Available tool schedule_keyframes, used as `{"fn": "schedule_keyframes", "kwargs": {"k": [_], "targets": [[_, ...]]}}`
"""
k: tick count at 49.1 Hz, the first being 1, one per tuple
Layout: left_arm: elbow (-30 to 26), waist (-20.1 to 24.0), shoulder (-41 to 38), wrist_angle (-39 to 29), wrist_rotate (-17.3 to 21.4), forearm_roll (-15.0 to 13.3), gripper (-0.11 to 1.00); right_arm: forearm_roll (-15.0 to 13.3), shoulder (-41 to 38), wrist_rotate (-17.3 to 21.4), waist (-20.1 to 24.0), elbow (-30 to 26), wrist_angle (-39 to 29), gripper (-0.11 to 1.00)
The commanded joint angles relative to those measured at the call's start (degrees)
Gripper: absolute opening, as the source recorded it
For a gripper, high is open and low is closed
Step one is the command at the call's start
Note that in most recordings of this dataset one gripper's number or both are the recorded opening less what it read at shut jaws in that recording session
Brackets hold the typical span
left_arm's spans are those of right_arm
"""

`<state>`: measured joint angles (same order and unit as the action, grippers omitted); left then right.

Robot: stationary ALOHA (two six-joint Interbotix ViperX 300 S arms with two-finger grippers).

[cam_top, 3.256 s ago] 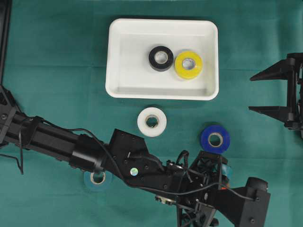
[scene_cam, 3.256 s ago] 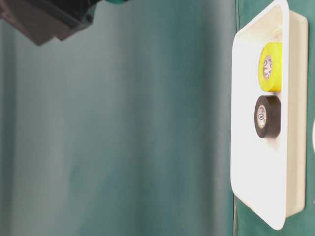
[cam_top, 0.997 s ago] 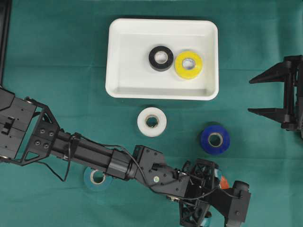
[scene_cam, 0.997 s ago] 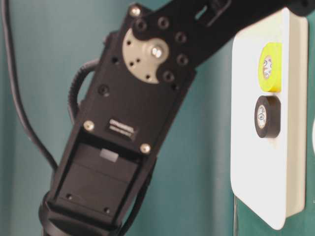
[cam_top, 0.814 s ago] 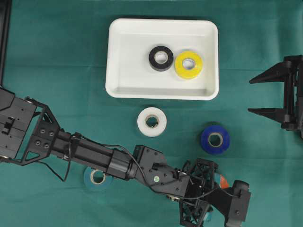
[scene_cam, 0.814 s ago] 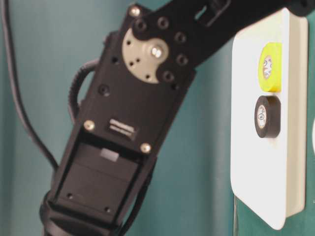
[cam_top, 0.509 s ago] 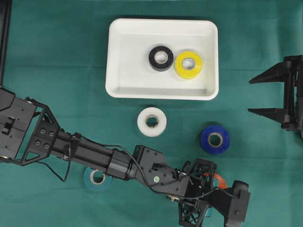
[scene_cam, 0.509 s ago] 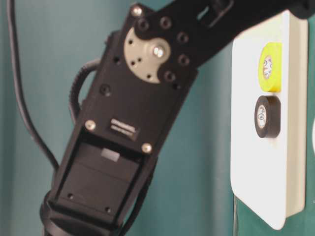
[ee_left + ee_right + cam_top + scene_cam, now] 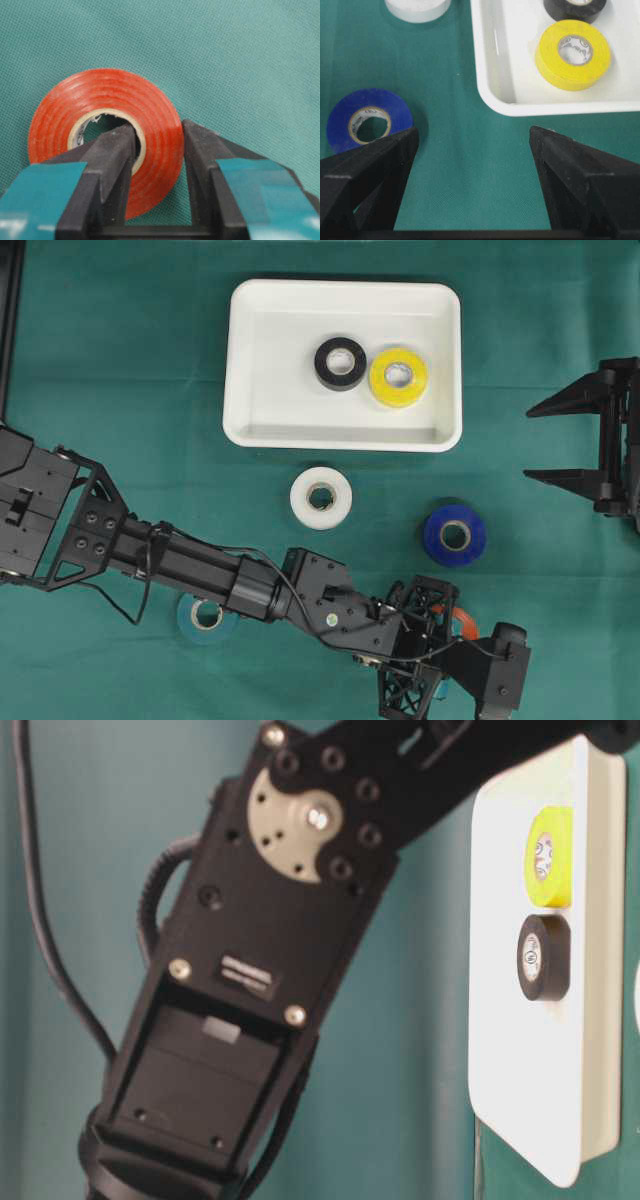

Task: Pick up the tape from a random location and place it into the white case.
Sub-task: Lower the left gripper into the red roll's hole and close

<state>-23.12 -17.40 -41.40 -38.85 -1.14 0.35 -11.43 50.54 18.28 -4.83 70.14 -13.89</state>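
Observation:
A red tape (image 9: 100, 100) roll lies on the green cloth. My left gripper (image 9: 157, 142) is shut on its wall, with one finger (image 9: 112, 150) in the core hole and the other outside the rim. From overhead only a sliver of the red tape (image 9: 465, 621) shows beside the left wrist, near the front edge. The white case (image 9: 240, 360) stands at the back with a black roll (image 9: 340, 363) and a yellow roll (image 9: 398, 377) inside. My right gripper (image 9: 535, 438) hangs open at the right edge, holding nothing.
A white roll (image 9: 320, 498), a blue roll (image 9: 454, 534) and a pale blue roll (image 9: 205, 615) lie loose on the cloth. The left arm stretches across the front from the left edge. It fills most of the table-level view, beside the case (image 9: 500, 970).
The left jaws have closed on the red tape's wall, and the roll has shifted slightly between them. Before that the arm came down low over it. The right arm has not moved.

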Motion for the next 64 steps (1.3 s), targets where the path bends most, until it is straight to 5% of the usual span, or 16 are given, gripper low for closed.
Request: {"fn": "schedule_keyframes", "kwargs": {"k": [1, 48, 64], "targets": [[-1.93, -0.62, 2.29, -0.97, 0.0, -0.09, 0.23, 0.09, -0.44, 0.09, 0.18, -0.44, 0.18, 0.84], [-5.98, -1.05, 16.7, -11.51, 0.53, 0.88, 0.23, 0.35, -0.88, 0.09, 0.35, -0.35, 0.26, 0.84], [-11.34, -1.14, 16.35, -14.68, 2.81, 1.41, 0.23, 0.35, -0.88, 0.09, 0.26, -0.35, 0.26, 0.84]]}}
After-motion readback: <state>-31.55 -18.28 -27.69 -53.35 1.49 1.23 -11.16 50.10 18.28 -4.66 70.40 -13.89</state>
